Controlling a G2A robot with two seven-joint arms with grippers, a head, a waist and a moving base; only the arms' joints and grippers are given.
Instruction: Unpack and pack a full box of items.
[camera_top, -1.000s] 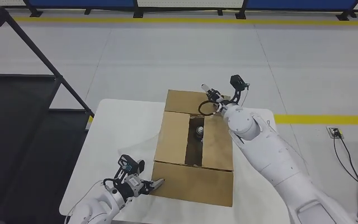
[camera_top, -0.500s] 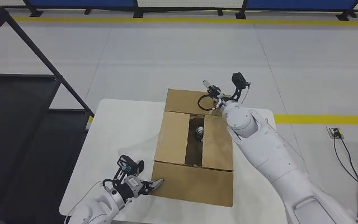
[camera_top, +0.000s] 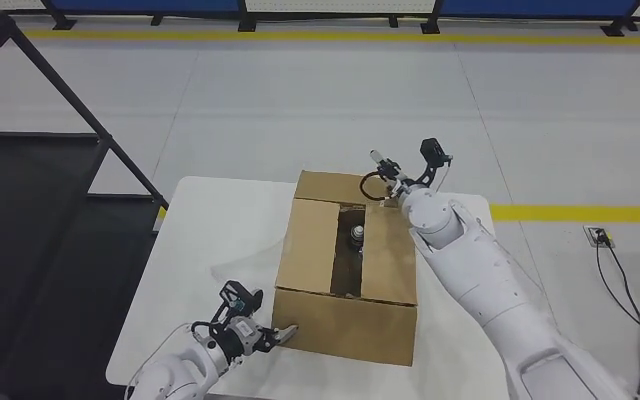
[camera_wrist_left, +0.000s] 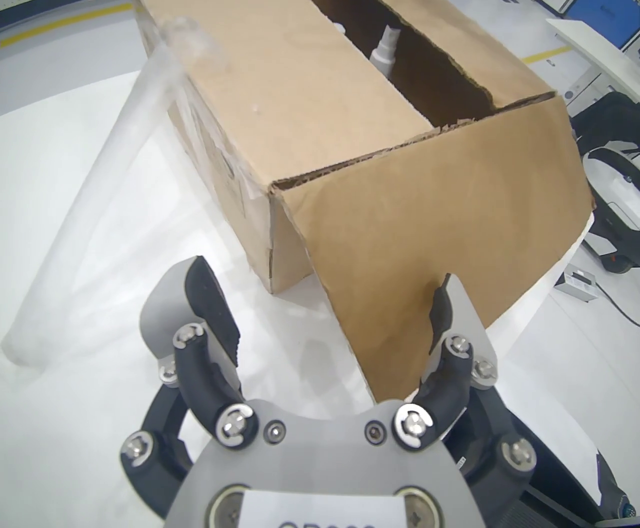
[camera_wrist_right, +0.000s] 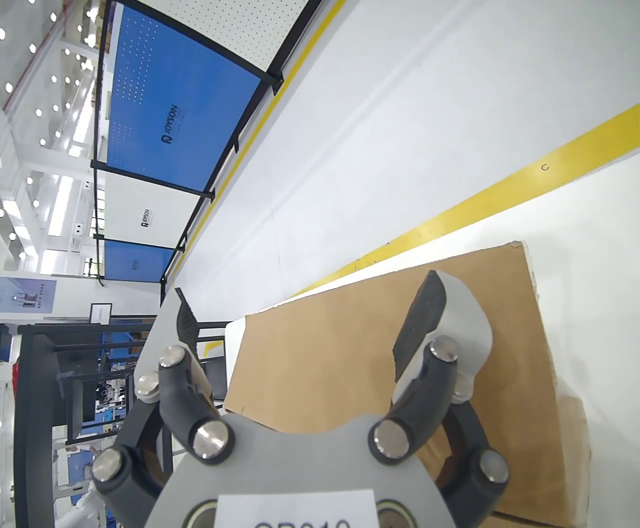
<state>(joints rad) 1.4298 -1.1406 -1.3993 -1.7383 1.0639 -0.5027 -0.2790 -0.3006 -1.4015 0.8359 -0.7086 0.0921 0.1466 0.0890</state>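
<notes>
Box (camera_top: 310, 245), centre frame: opening stage. My left end effector (camera_top: 274, 336) and right end effector (camera_top: 374, 172) both spread at flaps; next, I'd fold them wide.

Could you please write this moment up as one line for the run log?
box: on table, top ajar, bottle inside | left gripper: jaws open at near flap | right gripper: jaws open over far flap
</notes>
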